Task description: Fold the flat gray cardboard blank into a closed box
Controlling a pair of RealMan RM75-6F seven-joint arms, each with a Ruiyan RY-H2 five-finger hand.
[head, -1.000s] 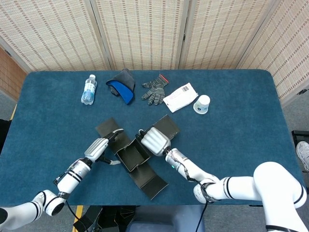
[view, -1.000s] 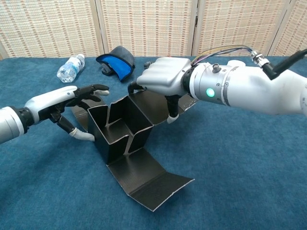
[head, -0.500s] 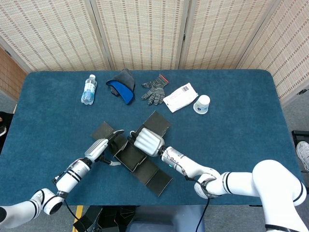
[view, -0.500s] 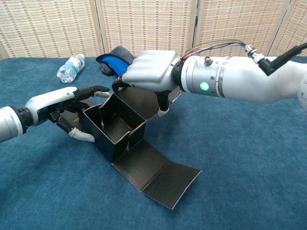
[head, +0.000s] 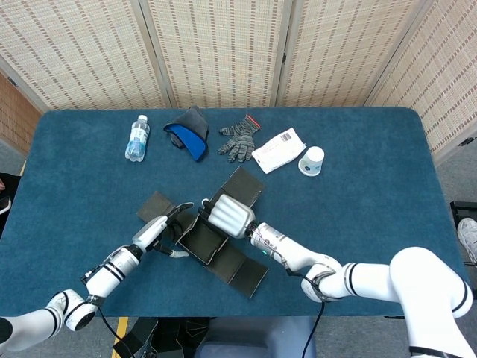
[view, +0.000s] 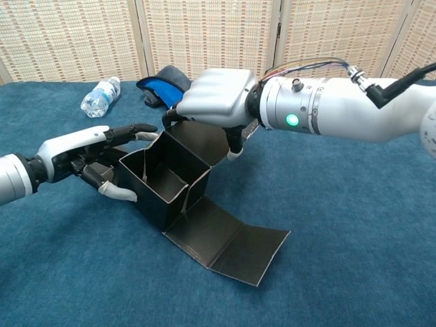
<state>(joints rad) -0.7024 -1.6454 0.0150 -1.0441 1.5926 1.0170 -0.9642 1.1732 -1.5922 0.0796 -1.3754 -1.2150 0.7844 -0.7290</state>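
On blue table [head: 373, 201], half-folded box [head: 203, 240] mouth-up, flaps running diagonally

lab | blue-clothed table [head: 373, 194] | woven folding screens [head: 223, 45] behind

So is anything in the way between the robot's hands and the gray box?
No, nothing visible. The left hand sits right against one side of the half-folded cardboard box, and the right hand rests over its far edge. The bottle and gloves lie far off.
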